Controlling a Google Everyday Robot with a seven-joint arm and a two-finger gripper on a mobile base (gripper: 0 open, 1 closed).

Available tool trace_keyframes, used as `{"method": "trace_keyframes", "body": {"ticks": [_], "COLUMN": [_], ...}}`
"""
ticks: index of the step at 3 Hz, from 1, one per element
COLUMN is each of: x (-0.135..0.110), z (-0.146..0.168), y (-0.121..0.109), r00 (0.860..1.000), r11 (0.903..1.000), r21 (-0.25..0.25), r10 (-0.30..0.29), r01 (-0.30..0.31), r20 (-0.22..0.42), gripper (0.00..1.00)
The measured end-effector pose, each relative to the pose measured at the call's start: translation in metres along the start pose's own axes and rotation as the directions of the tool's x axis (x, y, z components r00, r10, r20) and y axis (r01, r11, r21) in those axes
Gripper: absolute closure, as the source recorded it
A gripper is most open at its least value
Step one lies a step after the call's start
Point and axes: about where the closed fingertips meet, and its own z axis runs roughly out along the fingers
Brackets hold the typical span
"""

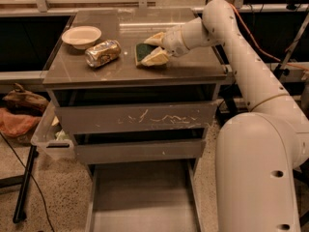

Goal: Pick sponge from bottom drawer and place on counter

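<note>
Sponge (140,50) lies on counter (186,66), between the hand's (146,52) two fingers, spread wider than the sponge.

Smooth cream-white plastic arm (251,76), fat rounded segments, dark holes low down. Its pale gripper (153,48) sits over the glossy grey-brown counter (82,74).

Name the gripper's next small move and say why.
Probably back away. The sponge between its open fingers appears to rest flat on the counter, just right of the can. The bottom drawer below stands open with nothing visible in it, so only backing away seems left.
</note>
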Motion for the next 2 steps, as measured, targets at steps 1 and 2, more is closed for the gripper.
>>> {"method": "trace_keyframes", "body": {"ticks": [1,2], "x": [0.0,0.0], "z": [0.0001,0.0], "y": [0.0,0.0], "r00": [1.0,1.0], "r11": [1.0,1.0], "r21": [0.0,0.0], "r10": [0.0,0.0], "r01": [0.0,0.0], "r20": [0.0,0.0], "gripper": [0.0,0.0]}}
